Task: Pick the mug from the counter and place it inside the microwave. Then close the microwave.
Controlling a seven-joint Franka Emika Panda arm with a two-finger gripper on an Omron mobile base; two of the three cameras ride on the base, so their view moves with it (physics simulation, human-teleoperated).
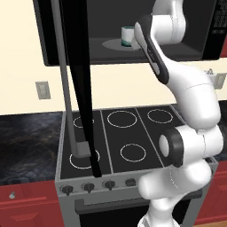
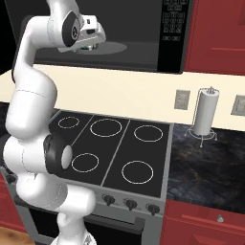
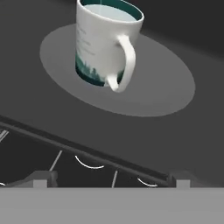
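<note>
the microwave (image 1: 195, 44) hangs above the stovetop (image 1: 124, 137), its cavity open. its glossy black door (image 1: 80, 88) is swung out toward the camera in the left base view, running from twelve o'clock down past the burners, with the long grey bar handle (image 1: 66, 88) beside it. in the right base view the button panel (image 2: 173, 24) sits at the one o'clock side of the cavity.

the desk (image 2: 206, 162) of black marbled stone flanks the stove, with red drawers below. on it, at three o'clock in the right base view, stands a paper towel holder (image 2: 205, 115).

the white arm reaches up into the cavity mouth.

the round grey turntable (image 3: 166, 87) lies on the cavity floor. the mug (image 3: 107, 41) stands upright on it, toward its eleven o'clock part in the hand view, with the white loop handle turned to about four o'clock and the teal inside showing at the rim. in the left base view the mug (image 1: 127, 37) shows just at nine o'clock of the arm's upper link.

the claw (image 3: 111, 179) is spread wide, its fingertips (image 3: 43, 177) low at six o'clock in the hand view, well apart from the mug and holding nothing.
</note>
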